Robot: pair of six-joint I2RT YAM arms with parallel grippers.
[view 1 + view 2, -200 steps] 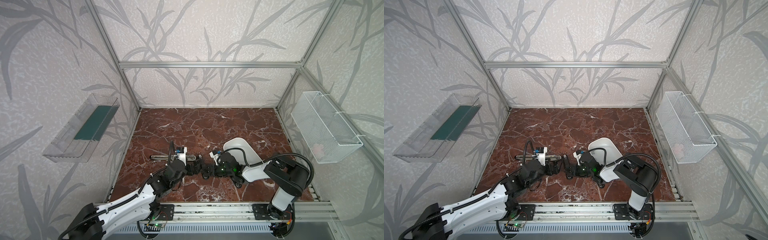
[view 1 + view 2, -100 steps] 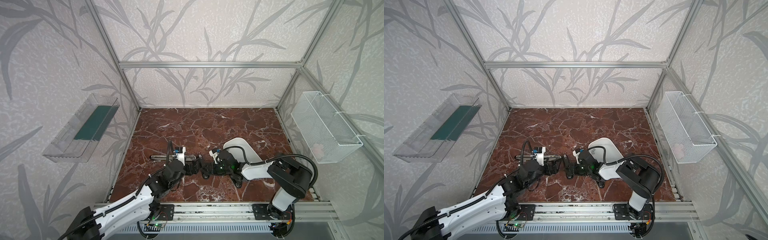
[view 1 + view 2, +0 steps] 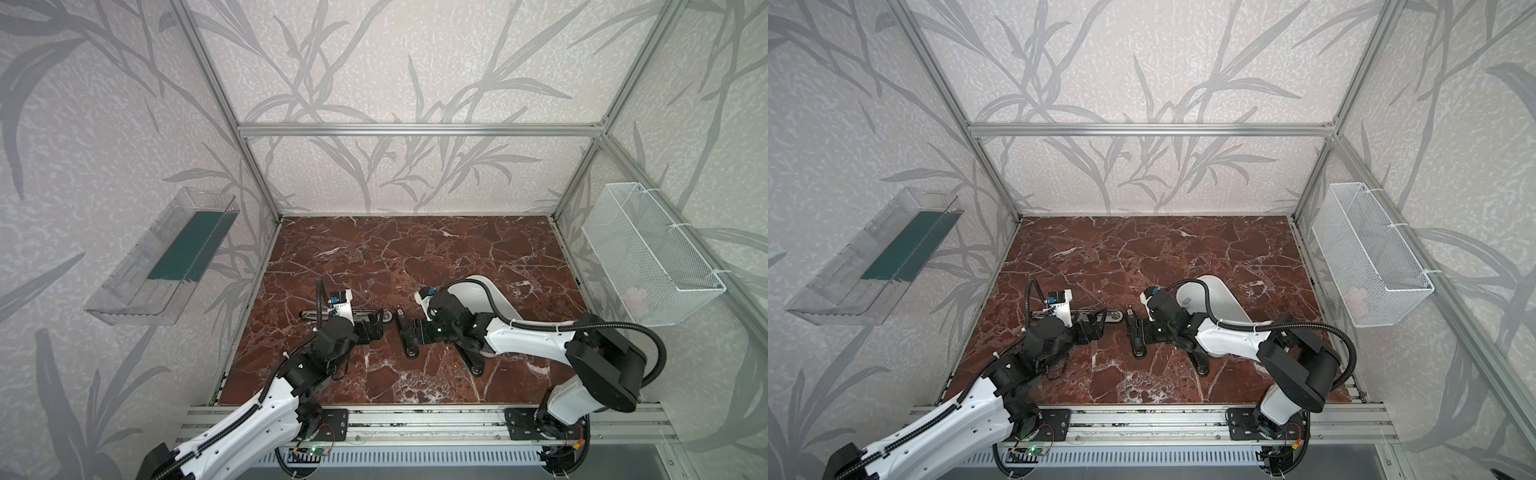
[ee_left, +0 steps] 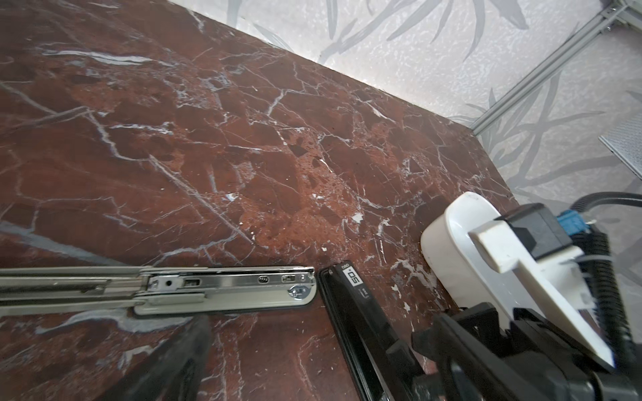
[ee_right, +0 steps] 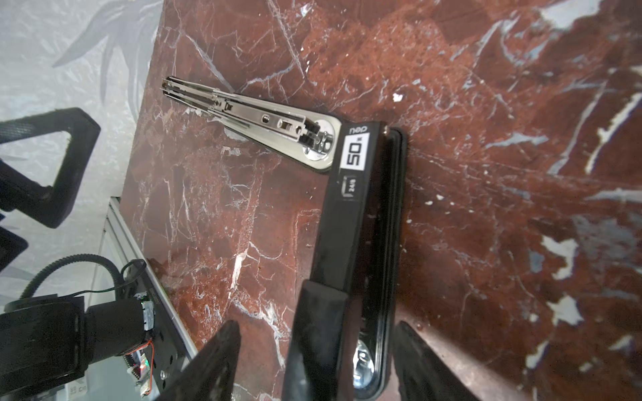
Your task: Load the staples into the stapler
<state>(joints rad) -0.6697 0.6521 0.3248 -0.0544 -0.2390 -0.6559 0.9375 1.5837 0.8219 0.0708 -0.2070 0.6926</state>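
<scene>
Right end effector (image 5: pixel 316 328) has spread its jaws — stapler (image 5: pixel 351 225) between them now ungripped; left end effector (image 3: pixel 374 326) drew back slightly.

A white oval tray (image 3: pixel 500 301) rests on the red marble tabletop (image 3: pixel 415 249) just behind the right gripper (image 3: pixel 405 334), a white wire basket (image 3: pixel 648 257) hangs well beyond it, and a clear plastic bin (image 3: pixel 120 286) hangs far outside the left gripper (image 3: pixel 376 326).

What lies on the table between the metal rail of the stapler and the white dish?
The stapler's black arm lies there, by the metal rail's end, short of the white dish; the left wrist view shows it.
</scene>
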